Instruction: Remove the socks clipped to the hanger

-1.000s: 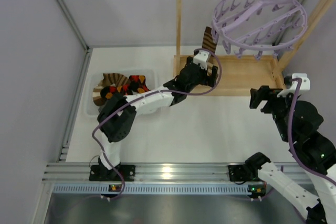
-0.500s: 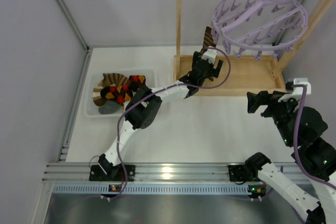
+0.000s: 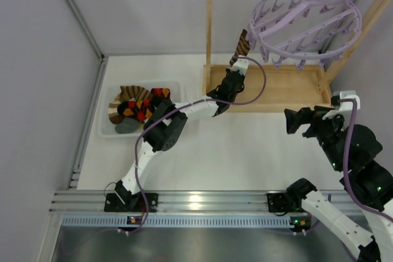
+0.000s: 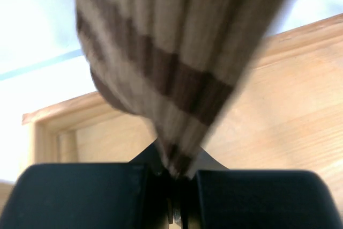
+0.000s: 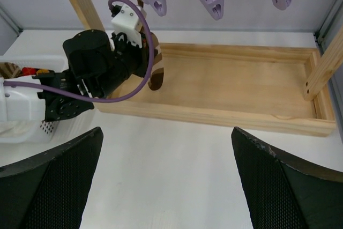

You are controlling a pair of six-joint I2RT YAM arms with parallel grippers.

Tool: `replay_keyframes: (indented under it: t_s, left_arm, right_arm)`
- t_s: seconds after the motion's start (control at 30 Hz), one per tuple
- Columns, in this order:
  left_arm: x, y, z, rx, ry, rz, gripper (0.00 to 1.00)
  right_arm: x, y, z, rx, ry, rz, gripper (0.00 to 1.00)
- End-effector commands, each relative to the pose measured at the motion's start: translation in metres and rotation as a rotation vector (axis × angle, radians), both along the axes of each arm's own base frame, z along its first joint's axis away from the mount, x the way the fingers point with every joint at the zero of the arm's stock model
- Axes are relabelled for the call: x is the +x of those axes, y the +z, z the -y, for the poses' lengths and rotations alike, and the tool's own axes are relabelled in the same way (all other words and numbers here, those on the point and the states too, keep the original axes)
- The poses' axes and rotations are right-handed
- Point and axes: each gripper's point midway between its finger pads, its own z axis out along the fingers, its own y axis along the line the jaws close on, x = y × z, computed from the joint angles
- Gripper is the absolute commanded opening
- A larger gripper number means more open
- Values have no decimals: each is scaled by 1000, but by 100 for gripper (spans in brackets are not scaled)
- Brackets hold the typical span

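Left gripper [image 4: 174, 178] pinching striped sock [image 4: 177, 79]; right gripper [image 5: 166, 178] wide open. Bin [image 3: 176, 87] at 9 o'clock holds patterned socks [image 3: 140, 107], possibly a grey one [image 3: 127, 126].

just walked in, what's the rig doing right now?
The left gripper is shut on the bottom end of a brown-and-tan striped sock that hangs from the edge of the purple hanger, above the wooden tray. No other sock shows on the hanger. The right gripper is open over the table, holding nothing. A white bin at the left holds several socks.
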Motion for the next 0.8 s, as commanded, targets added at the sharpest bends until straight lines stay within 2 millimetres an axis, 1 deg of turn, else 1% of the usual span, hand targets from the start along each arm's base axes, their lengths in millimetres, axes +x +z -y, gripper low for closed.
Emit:
replay_keyframes:
  t_s: [0.0, 0.03, 0.07, 0.1, 0.13, 0.17, 0.2, 0.23, 0.27, 0.3, 0.33, 0.37, 0.4, 0.43, 0.47, 0.53, 0.57, 0.63, 0.67, 0.73, 0.77]
  left_arm:
    - [-29, 95, -10, -149, 47, 108, 0]
    - [-35, 97, -13, -151, 57, 104, 0]
    - [-47, 117, -13, -175, 51, 120, 0]
    - [-54, 106, -17, -152, 65, 101, 0]
    - [-60, 109, -26, -153, 111, 103, 0]
    - [-71, 108, -24, -143, 104, 98, 0]
    - [-80, 121, -28, -157, 105, 109, 0]
    - [-88, 107, -34, -133, 113, 87, 0]
    - [-99, 106, -33, -130, 114, 82, 0]
    - [-107, 117, -37, -146, 114, 89, 0]
    - [-116, 103, -41, -120, 119, 71, 0]
    - [-127, 105, -38, -121, 117, 71, 0]
    - [-134, 102, -38, -114, 113, 66, 0]
    - [-141, 110, -41, -127, 111, 73, 0]
    - [-155, 99, -37, -105, 94, 60, 0]
    - [-170, 99, -36, -102, 82, 56, 0]
    - [-184, 89, -29, -82, 55, 45, 0]
    - [-199, 85, -22, -72, 27, 40, 0]
    - [-213, 81, -12, -60, -1, 38, 0]
    - [-226, 77, -6, -34, -6, 44, 0]
    - [-242, 75, 4, -26, -40, 44, 0]
  right_arm:
    - [1, 15, -4, 42, 13, 43, 99]
    - [0, 16, -4, 48, 16, 44, 99]
    - [-1, 17, -4, 51, 18, 47, 99]
    - [-4, 18, -3, 57, 21, 51, 99]
    - [-6, 19, -2, 61, 21, 55, 99]
    - [-7, 20, -1, 64, 22, 57, 99]
    - [-9, 20, 0, 67, 20, 58, 100]
    - [-11, 20, 1, 70, 20, 58, 100]
    - [-12, 21, 3, 69, 14, 61, 99]
    - [-14, 21, 5, 69, 10, 58, 99]
    - [-15, 22, 6, 73, 6, 62, 99]
    - [-18, 25, 8, 78, 3, 68, 99]
    - [-19, 25, 10, 75, -1, 68, 100]
    - [-21, 26, 11, 75, 0, 67, 100]
    - [-23, 30, 13, 79, -9, 74, 99]
    - [-26, 29, 17, 73, -16, 69, 99]
    - [-27, 32, 19, 74, -22, 73, 99]
    - [-29, 33, 20, 73, -24, 72, 99]
    - [-30, 35, 21, 74, -25, 73, 99]
    - [-30, 36, 24, 65, -36, 71, 100]
    - [-32, 39, 27, 64, -46, 74, 100]
